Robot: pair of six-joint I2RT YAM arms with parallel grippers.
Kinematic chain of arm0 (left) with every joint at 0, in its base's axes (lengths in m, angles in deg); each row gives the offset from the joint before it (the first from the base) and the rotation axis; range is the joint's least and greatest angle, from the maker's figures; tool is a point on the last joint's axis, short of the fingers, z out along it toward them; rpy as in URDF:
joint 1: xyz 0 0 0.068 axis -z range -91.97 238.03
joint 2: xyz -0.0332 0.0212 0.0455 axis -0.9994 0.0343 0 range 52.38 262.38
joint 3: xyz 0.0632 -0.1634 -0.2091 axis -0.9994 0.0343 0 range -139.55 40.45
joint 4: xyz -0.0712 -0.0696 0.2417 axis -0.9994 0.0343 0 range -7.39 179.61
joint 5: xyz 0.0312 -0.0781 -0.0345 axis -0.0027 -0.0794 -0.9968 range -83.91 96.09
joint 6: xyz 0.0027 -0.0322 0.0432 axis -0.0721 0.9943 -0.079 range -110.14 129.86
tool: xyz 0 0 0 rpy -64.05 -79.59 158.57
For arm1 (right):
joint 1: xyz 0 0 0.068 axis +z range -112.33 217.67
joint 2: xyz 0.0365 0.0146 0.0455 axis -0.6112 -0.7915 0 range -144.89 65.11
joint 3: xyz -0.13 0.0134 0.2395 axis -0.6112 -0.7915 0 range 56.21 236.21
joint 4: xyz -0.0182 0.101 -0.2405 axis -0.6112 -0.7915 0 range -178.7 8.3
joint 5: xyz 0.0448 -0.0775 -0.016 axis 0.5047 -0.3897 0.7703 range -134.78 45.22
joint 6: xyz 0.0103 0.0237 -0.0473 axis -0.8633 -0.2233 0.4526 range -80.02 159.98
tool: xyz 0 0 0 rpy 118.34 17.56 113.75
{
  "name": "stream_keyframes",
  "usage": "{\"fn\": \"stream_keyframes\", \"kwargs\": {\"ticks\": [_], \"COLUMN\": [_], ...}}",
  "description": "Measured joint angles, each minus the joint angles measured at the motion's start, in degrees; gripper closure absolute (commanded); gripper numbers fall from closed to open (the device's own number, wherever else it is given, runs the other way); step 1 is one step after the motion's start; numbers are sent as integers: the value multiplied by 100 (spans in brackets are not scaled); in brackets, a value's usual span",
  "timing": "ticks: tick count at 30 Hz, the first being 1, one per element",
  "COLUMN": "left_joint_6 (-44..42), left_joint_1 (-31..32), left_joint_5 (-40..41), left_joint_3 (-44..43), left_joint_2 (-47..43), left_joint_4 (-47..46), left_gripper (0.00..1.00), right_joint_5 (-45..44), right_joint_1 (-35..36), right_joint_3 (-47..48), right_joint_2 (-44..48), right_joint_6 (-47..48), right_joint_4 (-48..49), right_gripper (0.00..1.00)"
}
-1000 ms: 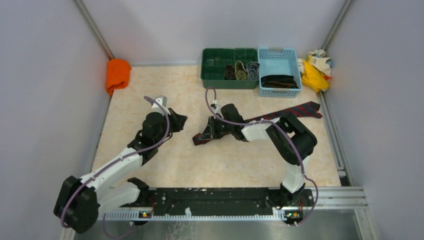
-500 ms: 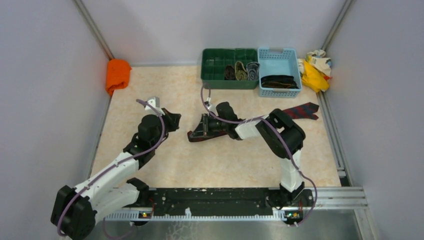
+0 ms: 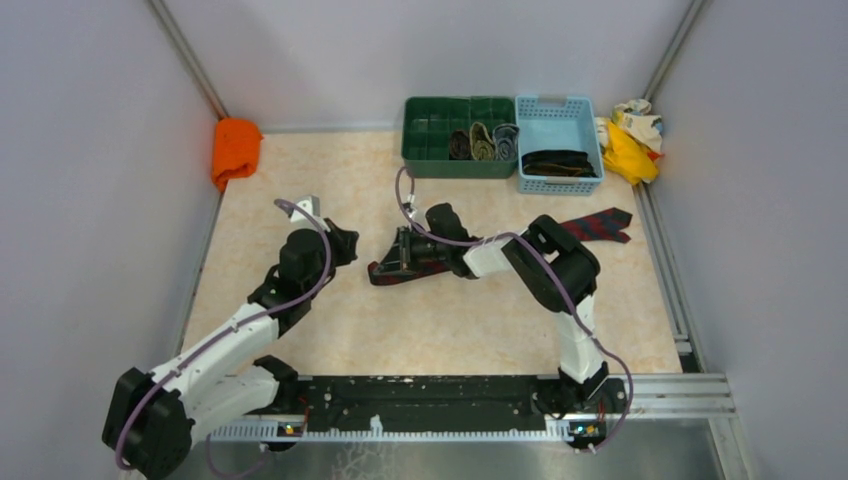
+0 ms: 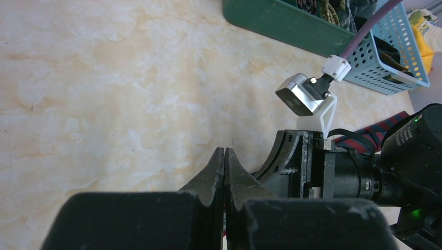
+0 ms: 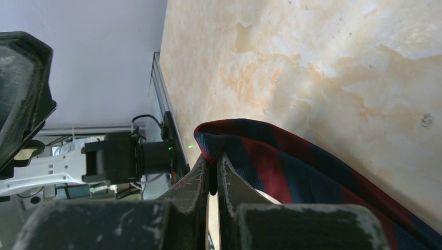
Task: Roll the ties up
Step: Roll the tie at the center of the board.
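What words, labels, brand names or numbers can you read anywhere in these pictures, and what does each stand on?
No text can be read.
The green tray, blue basket and red and navy tie show no print; pale specks on the front rail are too small to read.

Left claw closed tight, right claw pinched shut, reaching leftward

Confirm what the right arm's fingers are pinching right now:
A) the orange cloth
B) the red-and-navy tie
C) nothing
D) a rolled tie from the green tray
B: in the right wrist view the right fingers are closed on a folded edge of the red-and-navy tie, which lies out on the table.
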Motion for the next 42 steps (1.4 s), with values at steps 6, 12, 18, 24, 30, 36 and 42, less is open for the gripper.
{"fn": "stream_keyframes", "kwargs": {"ticks": [6, 12, 18, 24, 30, 36, 42], "left_joint_6": [-2, -17, -46, -87, -223, -323, -393], "left_joint_1": [0, 0, 0, 0, 0, 0, 0], "left_joint_5": [-22, -181, -437, -846, -1237, -1672, -1952], "left_joint_3": [0, -26, -133, -442, -892, -1150, -1290], "left_joint_2": [205, 483, 822, 1659, 2455, 3014, 3462], "left_joint_4": [0, -2, -216, -382, -457, -616, -625], "left_gripper": [100, 100, 100, 100, 100, 100, 100], "right_joint_5": [33, 55, -39, -452, -994, -1473, -1893], "right_joint_1": [-195, -398, -540, -599, -599, -599, -599], "right_joint_3": [-378, -833, -1163, -1150, -1143, -1143, -1095], "right_joint_2": [4, 50, 457, 909, 1045, 1176, 1480], "right_joint_6": [-72, -170, -33, 549, 1132, 1482, 1801], "right_joint_4": [313, 570, 492, -267, -1165, -1698, -2157], "right_gripper": [100, 100, 100, 100, 100, 100, 100]}}
